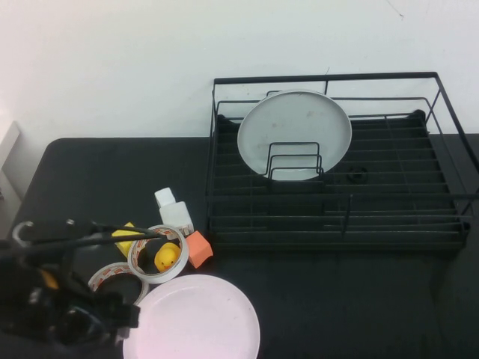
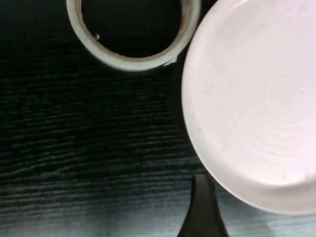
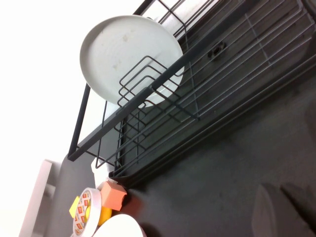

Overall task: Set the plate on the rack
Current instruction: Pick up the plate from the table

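The pale pink plate lies flat on the black table at the front, left of centre. It fills the right side of the left wrist view. My left gripper is well above the plate's left rim and open; one dark finger shows just beside the rim, touching nothing. The black wire rack stands at the back right. A grey-white plate stands upright in its wire loops. My right gripper is out of the high view and hangs over bare table in front of the rack.
Behind the pink plate lie a tape roll with a yellow duck inside, a second tape roll, an orange block, a white bottle and a yellow piece. The tape roll lies close to the plate.
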### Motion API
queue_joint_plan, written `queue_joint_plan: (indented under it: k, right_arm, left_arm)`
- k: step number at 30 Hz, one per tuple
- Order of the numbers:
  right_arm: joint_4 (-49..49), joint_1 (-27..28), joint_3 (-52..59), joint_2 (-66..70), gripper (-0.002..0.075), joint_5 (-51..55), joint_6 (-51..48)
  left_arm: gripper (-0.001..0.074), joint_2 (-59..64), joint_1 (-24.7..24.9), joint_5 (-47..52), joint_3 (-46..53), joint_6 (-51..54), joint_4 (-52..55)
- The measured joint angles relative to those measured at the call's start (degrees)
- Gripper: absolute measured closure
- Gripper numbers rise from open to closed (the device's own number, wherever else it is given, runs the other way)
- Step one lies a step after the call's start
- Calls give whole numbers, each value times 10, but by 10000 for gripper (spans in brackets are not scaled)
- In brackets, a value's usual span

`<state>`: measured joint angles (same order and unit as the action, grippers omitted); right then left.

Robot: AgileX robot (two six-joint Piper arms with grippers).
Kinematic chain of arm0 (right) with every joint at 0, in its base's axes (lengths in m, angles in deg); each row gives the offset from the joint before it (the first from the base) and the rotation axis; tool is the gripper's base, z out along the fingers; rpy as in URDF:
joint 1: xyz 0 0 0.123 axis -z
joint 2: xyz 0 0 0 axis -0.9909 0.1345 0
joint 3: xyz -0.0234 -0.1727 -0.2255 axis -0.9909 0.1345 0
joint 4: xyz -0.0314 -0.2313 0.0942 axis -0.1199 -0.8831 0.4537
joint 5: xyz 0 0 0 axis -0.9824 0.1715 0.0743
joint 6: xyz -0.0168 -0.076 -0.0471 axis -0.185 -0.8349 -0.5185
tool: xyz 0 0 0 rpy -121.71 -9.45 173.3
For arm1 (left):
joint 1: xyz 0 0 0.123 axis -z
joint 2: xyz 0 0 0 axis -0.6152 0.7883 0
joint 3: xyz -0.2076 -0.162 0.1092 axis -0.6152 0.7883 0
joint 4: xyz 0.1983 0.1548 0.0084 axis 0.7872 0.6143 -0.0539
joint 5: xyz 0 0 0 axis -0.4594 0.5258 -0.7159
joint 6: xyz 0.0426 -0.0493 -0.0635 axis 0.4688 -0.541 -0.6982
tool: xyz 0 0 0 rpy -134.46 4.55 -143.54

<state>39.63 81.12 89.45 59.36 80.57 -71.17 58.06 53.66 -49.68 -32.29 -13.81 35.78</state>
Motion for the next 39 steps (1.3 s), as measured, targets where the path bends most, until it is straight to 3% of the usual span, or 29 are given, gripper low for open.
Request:
queue_joint_plan:
  k: [18, 31, 36, 39]
  right_arm:
    - [-3, 0, 0, 0, 717, 1, -3]
    - [-7, 0, 0, 0, 717, -6, -4]
    - [-15, 0, 0, 0, 717, -6, -4]
    - [-16, 0, 0, 0, 717, -7, -4]
  left_arm:
    - [307, 253, 0, -166, -6, -30, -43]
    - [531, 299, 0, -200, -14, -25, -80]
    - [682, 308, 0, -217, -17, 2, -85]
    - [705, 310, 0, -229, -17, 7, -116]
